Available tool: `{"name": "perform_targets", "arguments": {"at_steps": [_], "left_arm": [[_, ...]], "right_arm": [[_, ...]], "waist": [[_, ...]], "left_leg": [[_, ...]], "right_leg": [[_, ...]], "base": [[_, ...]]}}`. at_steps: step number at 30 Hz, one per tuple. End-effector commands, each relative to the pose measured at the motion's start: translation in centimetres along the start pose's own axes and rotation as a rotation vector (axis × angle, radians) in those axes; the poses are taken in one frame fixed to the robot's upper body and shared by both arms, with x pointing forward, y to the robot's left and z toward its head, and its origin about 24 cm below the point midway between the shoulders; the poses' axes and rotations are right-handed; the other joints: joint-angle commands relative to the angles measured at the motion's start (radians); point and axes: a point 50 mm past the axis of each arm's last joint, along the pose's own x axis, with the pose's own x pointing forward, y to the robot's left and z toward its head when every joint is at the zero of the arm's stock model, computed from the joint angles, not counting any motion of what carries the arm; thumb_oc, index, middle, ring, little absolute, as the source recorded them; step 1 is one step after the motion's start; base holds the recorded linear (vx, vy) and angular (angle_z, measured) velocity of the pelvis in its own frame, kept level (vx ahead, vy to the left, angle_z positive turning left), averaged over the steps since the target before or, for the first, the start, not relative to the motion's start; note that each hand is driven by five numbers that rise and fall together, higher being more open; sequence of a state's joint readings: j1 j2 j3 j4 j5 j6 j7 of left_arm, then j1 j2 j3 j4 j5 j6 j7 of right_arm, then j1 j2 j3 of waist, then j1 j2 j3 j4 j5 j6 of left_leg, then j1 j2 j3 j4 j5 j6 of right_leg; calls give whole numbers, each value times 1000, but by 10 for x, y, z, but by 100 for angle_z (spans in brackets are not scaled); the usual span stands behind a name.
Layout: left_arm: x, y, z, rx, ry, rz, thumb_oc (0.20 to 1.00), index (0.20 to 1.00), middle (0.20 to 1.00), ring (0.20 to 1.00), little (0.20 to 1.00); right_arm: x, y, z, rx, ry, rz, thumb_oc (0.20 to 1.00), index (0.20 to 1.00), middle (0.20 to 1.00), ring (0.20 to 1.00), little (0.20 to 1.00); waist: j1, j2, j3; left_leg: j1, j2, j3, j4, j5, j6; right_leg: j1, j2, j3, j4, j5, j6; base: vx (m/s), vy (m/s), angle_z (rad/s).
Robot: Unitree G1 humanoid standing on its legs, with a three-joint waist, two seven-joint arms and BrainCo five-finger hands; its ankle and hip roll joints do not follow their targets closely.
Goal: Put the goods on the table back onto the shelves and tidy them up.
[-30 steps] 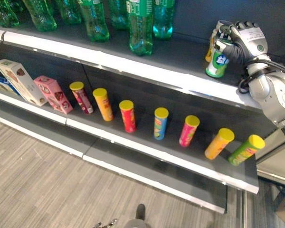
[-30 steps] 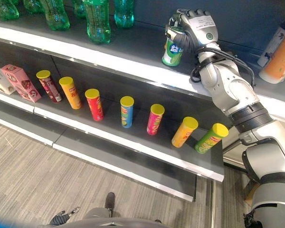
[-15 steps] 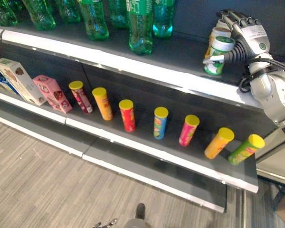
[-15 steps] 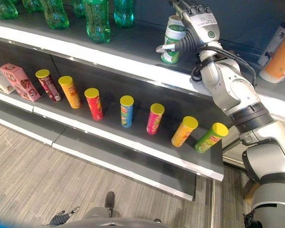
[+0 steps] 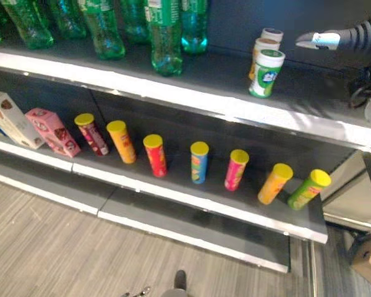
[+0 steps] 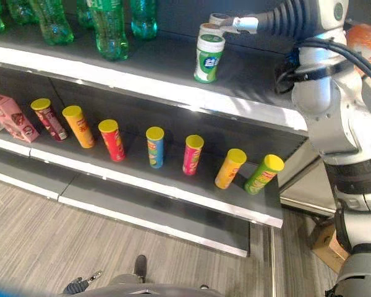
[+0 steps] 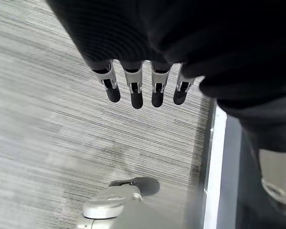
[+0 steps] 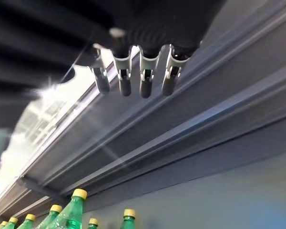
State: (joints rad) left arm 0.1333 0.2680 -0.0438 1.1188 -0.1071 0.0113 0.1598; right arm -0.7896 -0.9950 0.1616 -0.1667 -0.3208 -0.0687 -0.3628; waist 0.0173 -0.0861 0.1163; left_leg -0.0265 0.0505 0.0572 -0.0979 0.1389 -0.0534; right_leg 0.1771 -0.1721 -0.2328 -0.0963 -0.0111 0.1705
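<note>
A green-and-white canister (image 6: 208, 57) stands upright on the upper shelf (image 6: 173, 93), just in front of two similar cans (image 6: 211, 23). My right hand (image 6: 278, 20) hovers to the right of it and slightly above, apart from it, open with one silver fingertip (image 6: 238, 25) reaching toward the cans. Its fingers (image 8: 143, 76) are straight in the right wrist view and hold nothing. My left hand (image 7: 133, 90) hangs over the floor, open and empty.
Green bottles (image 5: 164, 37) line the upper shelf at the left. Several coloured tube cans (image 5: 198, 162) stand in a row on the lower shelf, with a pink box (image 5: 52, 131) and a white box (image 5: 9, 117) at its left. A cardboard box (image 5: 368, 260) sits on the floor at the right.
My right hand let go of the green-and-white canister and drew back to the right. The canister now stands free on the upper shelf. The camera has shifted.
</note>
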Motion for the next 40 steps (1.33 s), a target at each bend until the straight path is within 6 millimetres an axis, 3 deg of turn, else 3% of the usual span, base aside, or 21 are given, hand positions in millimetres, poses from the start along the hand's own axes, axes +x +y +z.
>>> {"name": "perform_targets", "arguments": {"at_steps": [1,7,8,9,11,13,16,19,23,24,25,28,29,31,35,38,40], "left_arm": [[4,11,9,37,-13,34,1000,1000,1000,1000,1000],[3,11,5,55,-19,-13,1000,1000,1000,1000,1000],[3,10,6,56,-35,-41,1000,1000,1000,1000,1000],[3,11,7,62,-37,-41,1000,1000,1000,1000,1000],[3,9,12,89,-62,-79,1000,1000,1000,1000,1000],[3,8,16,111,-79,-105,1000,1000,1000,1000,1000],[4,10,19,126,-89,-114,1000,1000,1000,1000,1000],[4,15,22,127,-112,-111,1000,1000,1000,1000,1000],[4,16,33,138,-150,-119,1000,1000,1000,1000,1000],[4,14,42,147,-170,-133,1000,1000,1000,1000,1000],[4,13,46,152,-182,-139,1000,1000,1000,1000,1000],[4,6,55,188,-209,-169,1000,1000,1000,1000,1000],[4,6,55,187,-209,-168,1000,1000,1000,1000,1000],[4,1,62,220,-222,-178,1000,1000,1000,1000,1000],[4,-5,63,229,-215,-161,1000,1000,1000,1000,1000],[5,-5,64,204,-208,-110,1000,1000,1000,1000,1000],[5,-5,58,181,-186,-80,1000,1000,1000,1000,1000]], "right_arm": [[0,-14,4,218,-19,-3,1000,1000,1000,1000,1000],[-36,-28,-1,503,12,244,1000,1000,1000,1000,1000],[-52,-31,-6,666,64,336,1000,1000,1000,1000,1000],[-54,-33,-7,665,69,335,1000,1000,1000,1000,1000],[-84,-33,-20,820,204,449,1000,1000,1000,1000,1000],[-116,-36,-34,869,372,537,1000,1000,1000,1000,1000],[-148,-42,-48,892,533,479,1000,1000,1000,1000,1000],[-169,-42,-49,951,616,480,1000,1000,1000,1000,1000],[-211,-11,-46,1025,801,630,1000,1000,1000,1000,1000],[-253,13,-43,1011,968,851,1000,1000,1000,1000,1000],[-274,24,-36,1045,1040,938,1000,1000,1000,1000,1000],[-326,49,-16,1094,1179,1175,1000,1000,1000,1000,1000],[-326,49,-16,1095,1178,1176,1000,1000,1000,1000,1000],[-368,74,0,1031,1283,1323,1000,1000,1000,1000,1000],[-416,112,18,827,1462,1246,1000,1000,1000,1000,1000],[-448,130,37,682,1683,1141,1000,1000,1000,1000,1000],[-476,137,65,666,1945,1023,1000,1000,1000,1000,1000]], "waist": [[24,-37,-8],[-11,-52,-10],[-38,-54,-11],[-31,-56,-12],[-59,-61,-12],[-88,-62,-16],[-120,-55,-19],[-143,-46,-23],[-154,-42,-16],[-158,-41,-6],[-156,-38,2],[-148,-30,9],[-149,-30,9],[-135,-24,16],[-120,-15,18],[-109,-7,21],[-100,1,24]], "left_leg": [[88,38,33,93,-243,-31],[89,46,61,89,-241,-39],[88,49,72,87,-241,-42],[88,49,72,87,-241,-42],[87,53,89,83,-240,-45],[89,55,107,76,-238,-47],[98,56,138,70,-240,-45],[106,56,155,65,-240,-43],[110,51,174,62,-239,-39],[110,49,178,63,-237,-38],[111,48,178,63,-236,-38],[103,43,171,63,-232,-37],[103,44,171,63,-232,-37],[100,40,158,65,-231,-36],[97,33,144,71,-236,-27],[97,27,132,78,-241,-18],[99,24,122,84,-248,-12]], "right_leg": [[-99,-47,-2,80,-23,17],[-116,-45,15,78,-13,25],[-124,-45,22,77,-9,30],[-125,-45,22,77,-9,30],[-140,-46,37,77,-2,35],[-156,-46,58,78,6,40],[-175,-45,97,74,15,45],[-183,-45,118,70,21,47],[-194,-49,138,66,35,51],[-199,-51,143,66,40,52],[-196,-51,142,66,39,51],[-197,-57,135,65,39,49],[-196,-57,134,65,39,49],[-186,-62,119,64,34,46],[-176,-66,107,68,29,43],[-170,-66,99,70,25,39],[-160,-62,94,73,14,34]], "base": [[-14,31,-14],[-10,22,-11],[-4,12,-14],[-3,23,-22],[6,33,-30],[22,42,-24],[24,44,-41],[20,40,-42],[-14,36,-30],[-51,29,-5],[-54,30,-10],[-21,10,-8],[0,0,0],[-20,-16,7],[-4,-19,10],[3,-23,11],[10,-41,25]]}}
